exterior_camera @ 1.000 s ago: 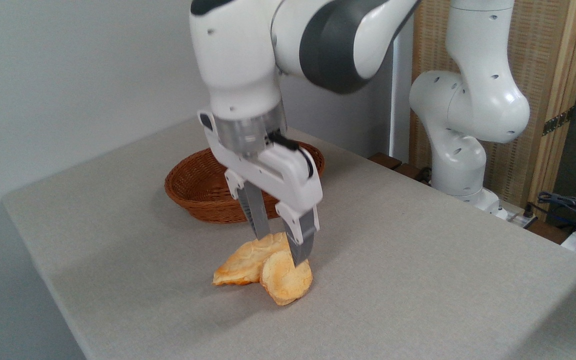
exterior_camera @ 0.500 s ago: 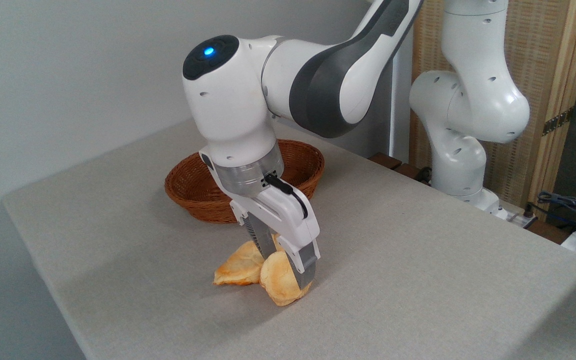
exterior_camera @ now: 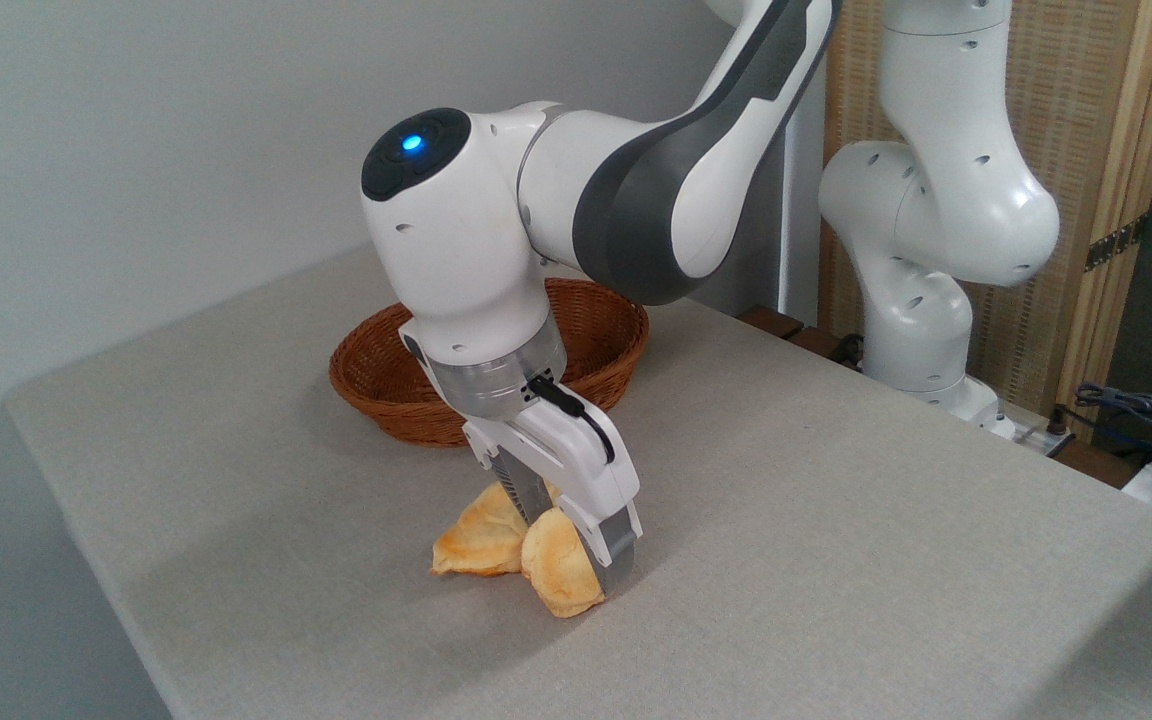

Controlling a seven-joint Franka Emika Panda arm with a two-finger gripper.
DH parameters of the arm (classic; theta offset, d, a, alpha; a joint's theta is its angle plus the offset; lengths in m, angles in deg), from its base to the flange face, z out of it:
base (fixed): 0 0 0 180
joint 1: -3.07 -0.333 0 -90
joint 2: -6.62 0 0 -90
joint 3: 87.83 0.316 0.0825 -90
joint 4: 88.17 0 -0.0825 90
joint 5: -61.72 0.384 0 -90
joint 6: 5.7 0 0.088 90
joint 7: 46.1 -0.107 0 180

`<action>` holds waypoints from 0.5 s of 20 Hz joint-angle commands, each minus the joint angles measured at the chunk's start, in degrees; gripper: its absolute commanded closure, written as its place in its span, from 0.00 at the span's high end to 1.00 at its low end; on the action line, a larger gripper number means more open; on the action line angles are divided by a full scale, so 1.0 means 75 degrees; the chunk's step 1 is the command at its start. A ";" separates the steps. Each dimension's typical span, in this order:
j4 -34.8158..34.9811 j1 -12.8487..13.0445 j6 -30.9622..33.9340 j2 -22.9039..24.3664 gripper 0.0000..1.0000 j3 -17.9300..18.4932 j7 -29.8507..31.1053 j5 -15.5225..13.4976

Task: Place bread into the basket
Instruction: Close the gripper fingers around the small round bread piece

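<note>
Since a second ago the arm has been lowered, and the fingers have been brought down around the bread (exterior_camera: 558, 566) instead of standing above it. Nearest the camera, the bread is seen tilted on the table (exterior_camera: 836, 560), propped against the longer ridged bread (exterior_camera: 479, 537) to its left. The gripper (exterior_camera: 576, 540) is set directly over the bread, straddling it: one finger is seen against the right flank, the other between the two breads. The jaws are still open about the bun, and a firm grip is yet to be taken. Behind the bread, farther back on the table, the basket (exterior_camera: 376, 375) lies empty, so a lift and a carry rearward are judged to remain.
</note>
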 commanded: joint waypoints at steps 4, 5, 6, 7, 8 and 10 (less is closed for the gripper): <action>0.0023 0.0031 -0.0149 0.0012 0.55 0.0127 -0.0235 0.0055; 0.0023 0.0031 -0.0149 0.0012 0.55 0.0127 -0.0235 0.0044; 0.0023 0.0031 -0.0137 0.0024 0.55 0.0127 -0.0235 0.0055; 0.0023 0.0031 -0.0125 0.0036 0.55 0.0127 -0.0247 0.0044; 0.0000 0.0031 -0.0090 0.0059 0.56 0.0139 -0.0247 0.0043; -0.0129 0.0031 -0.0067 0.0129 0.58 0.0139 -0.0247 0.0043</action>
